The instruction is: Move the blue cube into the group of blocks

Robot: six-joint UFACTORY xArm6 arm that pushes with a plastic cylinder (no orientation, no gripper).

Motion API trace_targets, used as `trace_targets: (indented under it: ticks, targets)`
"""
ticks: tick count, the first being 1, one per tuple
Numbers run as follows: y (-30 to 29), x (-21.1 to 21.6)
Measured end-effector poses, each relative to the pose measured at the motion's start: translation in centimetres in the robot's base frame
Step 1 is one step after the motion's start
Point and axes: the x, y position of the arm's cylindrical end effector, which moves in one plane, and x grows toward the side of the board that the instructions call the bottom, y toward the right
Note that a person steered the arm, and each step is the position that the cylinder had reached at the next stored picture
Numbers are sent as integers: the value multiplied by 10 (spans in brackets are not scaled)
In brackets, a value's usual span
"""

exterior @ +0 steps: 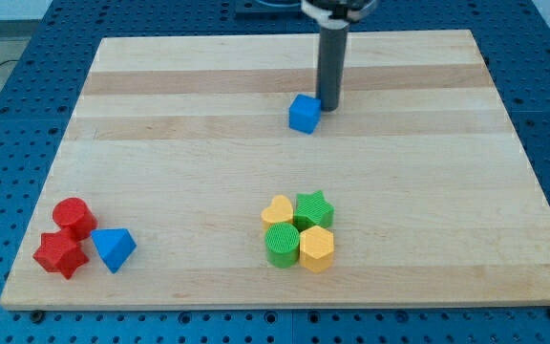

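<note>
The blue cube (304,113) sits on the wooden board (179,143) a little above its centre. My tip (328,106) is just to the right of the cube and slightly above it in the view, touching or nearly touching its upper right corner. The group of blocks lies below, near the view's bottom centre: a yellow heart (278,210), a green star (314,208), a green cylinder (281,246) and a yellow hexagon (317,249), packed together.
At the view's bottom left are a red cylinder (74,217), a red star (60,253) and a blue triangular block (114,248). The board lies on a blue perforated table (8,105).
</note>
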Motion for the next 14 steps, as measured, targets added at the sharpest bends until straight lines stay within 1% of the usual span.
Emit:
trace_targets:
  ticks: [1, 2, 3, 4, 5, 6, 7, 8, 9, 10, 11, 12, 13, 14]
  targets:
    - [-66, 35]
    - [-93, 51]
    - [-67, 50]
    - [-10, 61]
    - [-34, 85]
    - [-111, 91]
    - [-128, 91]
    - [-84, 76]
    - [-71, 44]
    - [-114, 43]
    - [-160, 75]
    - [-193, 111]
    - [-195, 109]
    - [-192, 76]
